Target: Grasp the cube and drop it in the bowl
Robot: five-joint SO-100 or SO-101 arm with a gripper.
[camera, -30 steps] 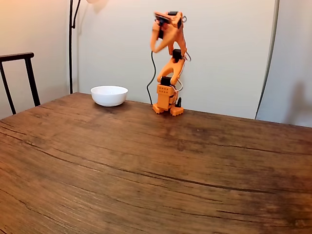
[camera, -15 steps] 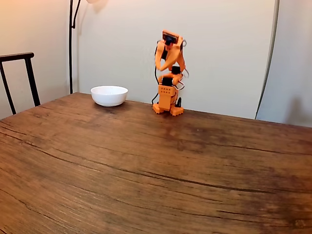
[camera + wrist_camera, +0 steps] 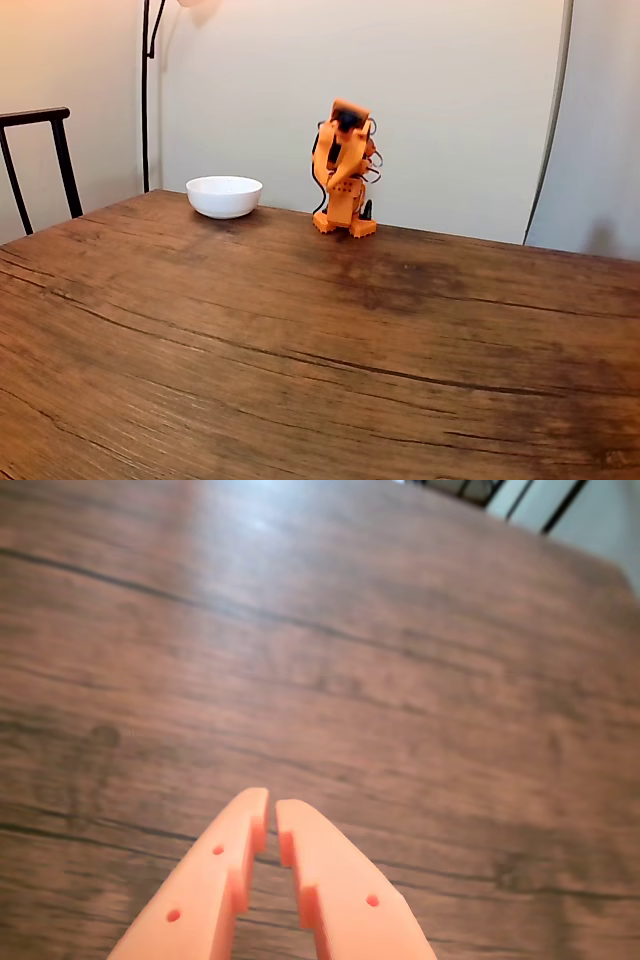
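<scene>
- No text, label, brand, number or sign could be read anywhere, neither in the wrist view nor in the fixed view.

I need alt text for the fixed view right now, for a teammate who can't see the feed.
An orange robot arm sits folded low over its base at the far edge of a wooden table, with a white bowl to its left in this view. A dark chair back stands at the left edge against a pale wall.

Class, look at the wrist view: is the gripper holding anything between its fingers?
No. The gripper has its orange fingertips nearly together with nothing between them, above the bare wooden table.
</scene>
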